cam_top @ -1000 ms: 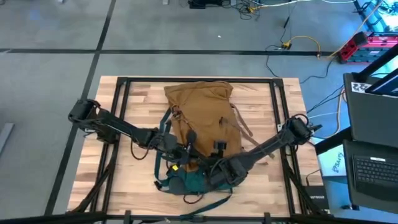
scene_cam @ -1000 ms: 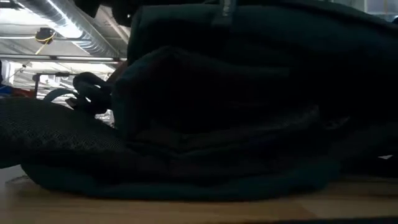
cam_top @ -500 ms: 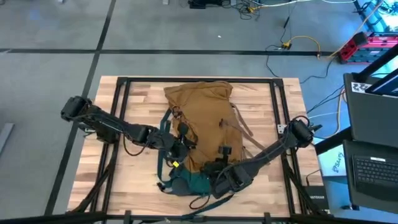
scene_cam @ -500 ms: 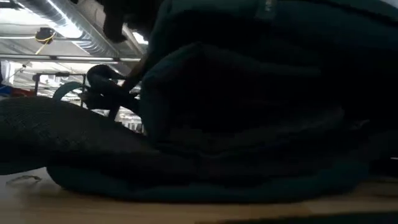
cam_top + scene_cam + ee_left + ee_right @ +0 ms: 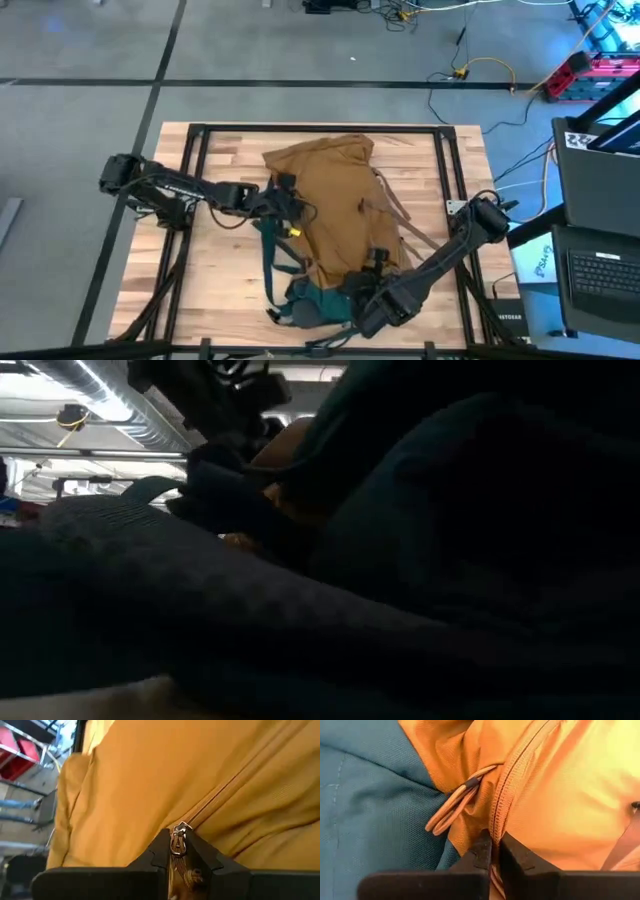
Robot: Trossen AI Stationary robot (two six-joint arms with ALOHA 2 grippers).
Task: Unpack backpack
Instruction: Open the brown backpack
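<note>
Backpack [image 5: 335, 200] lies mid-table [image 5: 220, 290], tan body up, teal base at the near edge. Left gripper [image 5: 179, 851] is at its left side, pinched on the metal zipper pull [image 5: 179, 839]. Right gripper [image 5: 495, 851] is near the base — clamped on the zipper seam [image 5: 512, 775] fabric.

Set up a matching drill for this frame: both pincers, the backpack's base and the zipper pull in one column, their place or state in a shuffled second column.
Things:
1. left pincer
2. right pincer
3. backpack base
4. zipper pull

Place or state:
A. teal, at the table's near edge
B. metal, between two dark fingertips
C. shut on the zipper pull
D. pinching tan fabric beside a zipper line, next to the teal base

Pairs: 1-C, 2-D, 3-A, 4-B
</note>
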